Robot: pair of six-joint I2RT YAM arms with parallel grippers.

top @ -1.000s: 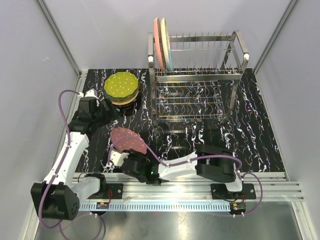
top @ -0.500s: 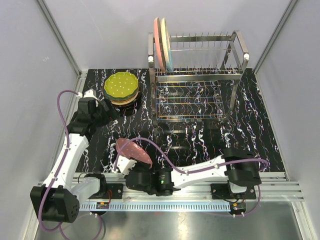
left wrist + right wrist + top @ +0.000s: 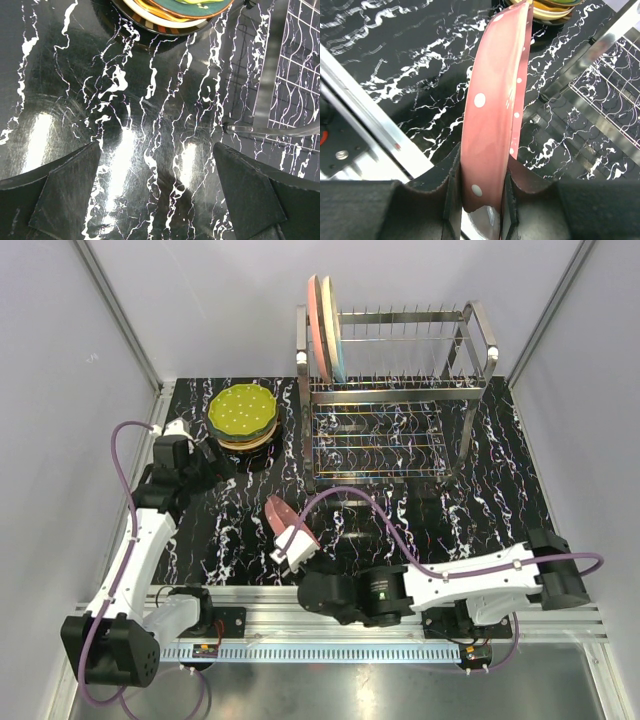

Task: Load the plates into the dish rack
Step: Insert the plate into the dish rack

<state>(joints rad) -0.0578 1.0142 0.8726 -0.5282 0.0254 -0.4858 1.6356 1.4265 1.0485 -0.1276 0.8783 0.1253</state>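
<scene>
At the front of the black marbled table [image 3: 500, 510], the right gripper [image 3: 480, 197] is clamping the lower rim of a dotted pink plate [image 3: 492, 110], one finger [image 3: 451, 205] pressing on each face. It is holding the plate on edge and off the table, nearly upright and leaning a little. In the overhead view the plate is hanging in front of the dish rack [image 3: 400, 390], near its left end and well apart from it. The left gripper [image 3: 157, 195] is hovering well above the table with its jaws spread wide and nothing between them (only bare marbling is showing in the gap). It is pointing toward a stack of plates [image 3: 243, 418], which is sitting at the back left of the table, just beside the rack's left end. A dotted green plate [image 3: 241, 408] is lying on top of the stack, and teal, orange, cream and dark-rimmed edges are peeking out beneath it in the left wrist view. Two plates are already standing on edge side by side in the leftmost slots of the rack's upper tier: a pink-and-cream plate [image 3: 316, 325] and, just to its right, a pale blue plate [image 3: 334, 332]. Both are rising above the row of thin upright tines. The right arm is stretching high across the front of the table from its base.
</scene>
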